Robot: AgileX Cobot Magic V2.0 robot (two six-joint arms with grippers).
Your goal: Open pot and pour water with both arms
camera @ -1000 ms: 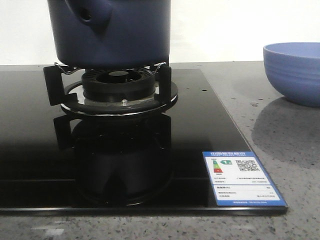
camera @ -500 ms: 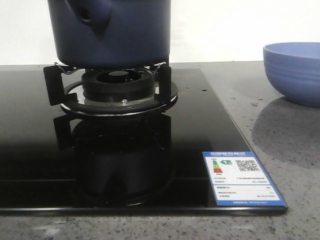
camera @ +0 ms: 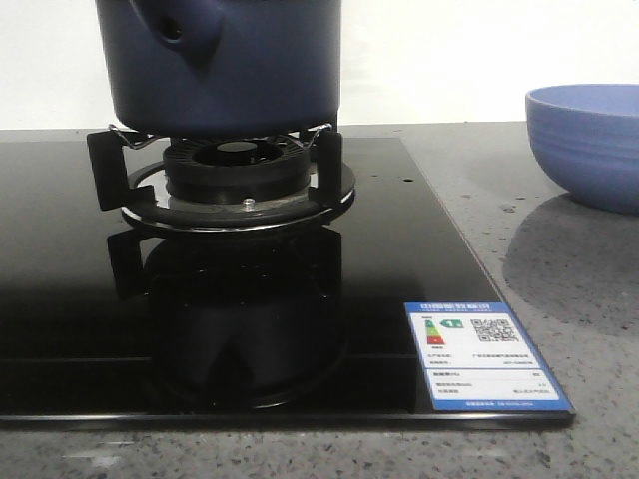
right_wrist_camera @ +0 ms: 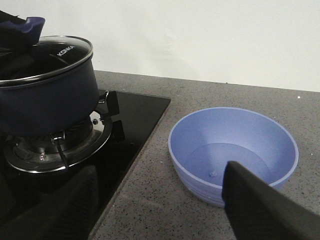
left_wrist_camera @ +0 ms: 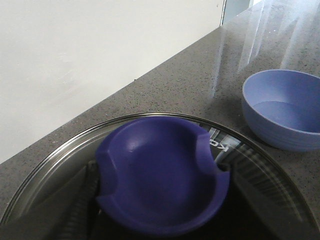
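The dark navy pot (camera: 230, 60) stands on the burner's supports (camera: 240, 180), its stubby hollow handle (camera: 180, 30) facing the front camera. A glass lid (right_wrist_camera: 55, 55) with a steel rim rests on the pot. In the left wrist view, the lid's blue knob (left_wrist_camera: 160, 180) fills the space between the fingers of my left gripper (left_wrist_camera: 160, 195), which is shut on it from both sides. My right gripper (right_wrist_camera: 159, 172) hangs open and empty over the stone counter, between the hob's edge and the light-blue bowl (right_wrist_camera: 235, 150).
The black glass hob (camera: 399, 230) carries a blue-and-white energy label (camera: 484, 354) at its near right corner. The speckled grey counter (camera: 569, 299) runs to the right of it, with the light-blue bowl (camera: 589, 140) standing on it. A white wall is behind.
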